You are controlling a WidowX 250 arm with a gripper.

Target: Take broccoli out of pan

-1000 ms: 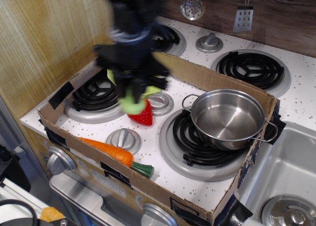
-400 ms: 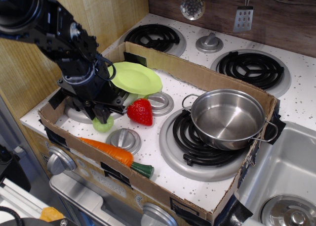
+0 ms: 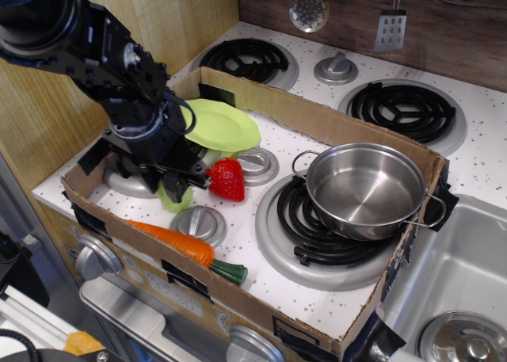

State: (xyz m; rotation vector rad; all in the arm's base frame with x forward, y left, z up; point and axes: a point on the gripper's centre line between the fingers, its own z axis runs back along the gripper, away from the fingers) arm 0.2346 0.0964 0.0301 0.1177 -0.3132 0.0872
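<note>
The pincer (image 3: 176, 189) has moved a little to the right since a moment ago, and the broccoli (image 3: 169, 197) went with it, closer to the strawberry (image 3: 227, 179). The broccoli now sits low on the white speckled surface (image 3: 269, 275), just beside the front left burner (image 3: 146, 160) and a silver burner cap (image 3: 199, 222). The black pincer is right on top of the broccoli, but I cannot tell if it is squeezing it or has let go. The pan (image 3: 366, 189) is empty on the front right burner, well apart. A carrot (image 3: 178, 242) lies by the cardboard wall (image 3: 158, 271). A green plate (image 3: 222, 126) sits behind the arm.
</note>
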